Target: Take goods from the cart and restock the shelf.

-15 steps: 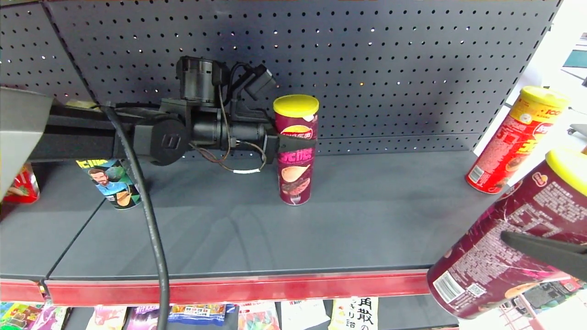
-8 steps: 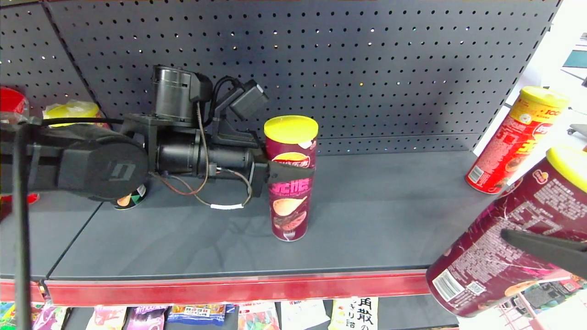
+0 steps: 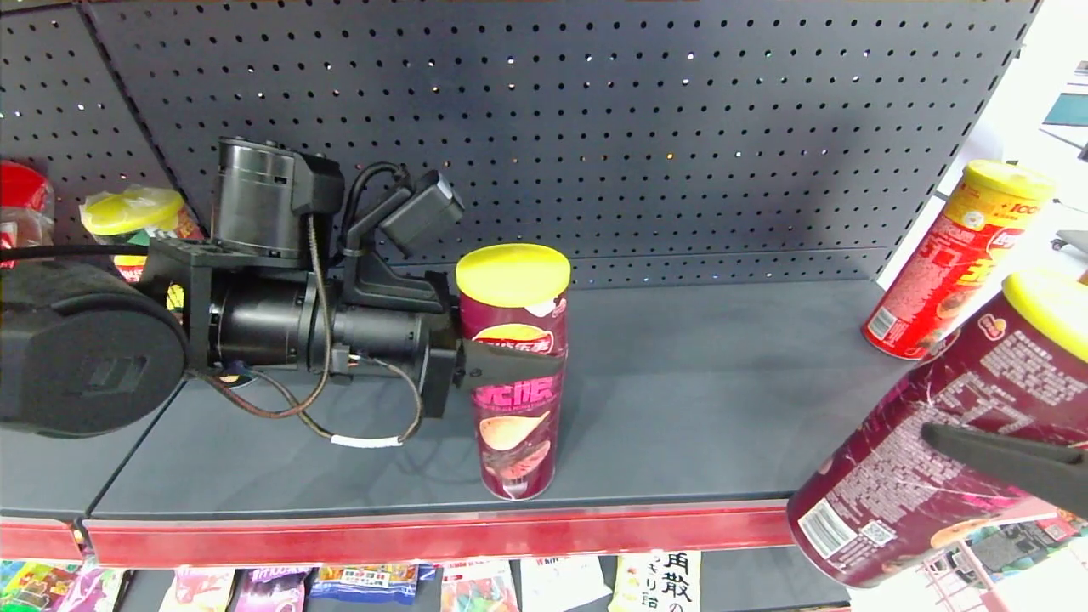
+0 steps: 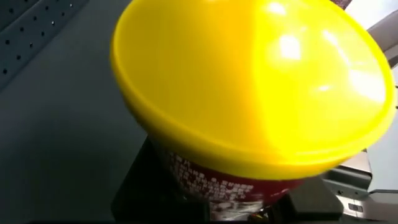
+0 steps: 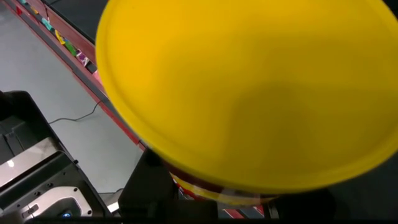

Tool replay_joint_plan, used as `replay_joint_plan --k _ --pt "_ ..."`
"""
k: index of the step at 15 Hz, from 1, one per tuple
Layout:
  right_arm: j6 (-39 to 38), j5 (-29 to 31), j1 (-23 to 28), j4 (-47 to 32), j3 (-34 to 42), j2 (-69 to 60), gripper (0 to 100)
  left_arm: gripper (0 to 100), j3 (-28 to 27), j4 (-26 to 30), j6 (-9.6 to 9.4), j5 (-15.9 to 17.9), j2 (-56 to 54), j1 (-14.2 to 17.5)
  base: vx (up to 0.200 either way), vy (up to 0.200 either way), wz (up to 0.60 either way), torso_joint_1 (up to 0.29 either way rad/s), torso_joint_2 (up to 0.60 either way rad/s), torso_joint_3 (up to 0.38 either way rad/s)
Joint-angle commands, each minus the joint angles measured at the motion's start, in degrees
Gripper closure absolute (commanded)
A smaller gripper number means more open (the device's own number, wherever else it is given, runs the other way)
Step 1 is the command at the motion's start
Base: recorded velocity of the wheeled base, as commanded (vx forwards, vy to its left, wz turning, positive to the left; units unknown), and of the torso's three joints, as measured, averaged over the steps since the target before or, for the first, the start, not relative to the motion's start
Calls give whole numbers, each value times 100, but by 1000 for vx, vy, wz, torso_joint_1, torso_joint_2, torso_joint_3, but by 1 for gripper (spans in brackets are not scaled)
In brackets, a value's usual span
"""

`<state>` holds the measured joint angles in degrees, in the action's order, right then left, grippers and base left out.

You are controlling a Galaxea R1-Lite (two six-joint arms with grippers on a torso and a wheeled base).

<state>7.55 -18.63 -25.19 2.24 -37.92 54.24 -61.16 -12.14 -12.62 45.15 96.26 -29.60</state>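
1. Left gripper point(image 3: 514, 364) is clamped around the upright maroon chip canister point(image 3: 512, 433). One dark finger point(image 3: 501, 367) crosses the label a little below the yellow lid point(image 3: 512, 274), and the arm comes in from nine o'clock.
2. We see this canister near the front edge of the shelf point(image 3: 705, 408), at about six o'clock from the shelf's middle. We cannot tell whether its base touches the shelf or hangs just above it.
3. From the left wrist, we look down on that canister's lid point(image 4: 249, 81), with the maroon body just under it.
4. Right gripper point(image 3: 960, 438) is closed on the tilted maroon chip canister point(image 3: 892, 484), at four o'clock in the head view, off the shelf's front right corner. One finger point(image 3: 1003, 459) lies across its side, and the other is hidden behind it.
5. The tilted canister's lid end points to about two o'clock and its barcode end to about seven o'clock. From the right wrist we see its lid point(image 5: 249, 93) from above.
6. A red chip canister point(image 3: 952, 263) with a yellow top stands at three o'clock, at the shelf's right end, well apart from the upright one.
7. The pegboard point(image 3: 680, 127) backs the shelf at twelve o'clock.
8. At nine o'clock, behind the left arm, we make out a yellow-lidded container point(image 3: 132, 212), partly hidden.
9. A red rail point(image 3: 425, 535) runs along the shelf's front, with snack packets point(image 3: 476, 586) below it at six o'clock.
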Motion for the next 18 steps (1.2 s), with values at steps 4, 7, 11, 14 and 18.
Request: replay_joint_plan --k 4,7,11,14,18 --pt "1 -1 -4 4 -4 17 100 100 183 -16 -4 2 -177 -2 0 0 0 0 0 0" --pt "1 -9 -4 4 -13 43 100 100 333 -104 -13 2 -186 -2 0 0 0 0 0 0" --pt "10 -27 -13 4 -347 342 100 0 596 -535 84 -42 -213 -2 0 0 0 0 0 0" --pt "28 -36 -171 22 -804 843 100 0 825 -535 286 -288 -511 7 0 0 0 0 0 0" --pt "36 -36 -470 75 -1437 1792 100 0 1229 -535 436 -560 -1004 77 0 0 0 0 0 0"
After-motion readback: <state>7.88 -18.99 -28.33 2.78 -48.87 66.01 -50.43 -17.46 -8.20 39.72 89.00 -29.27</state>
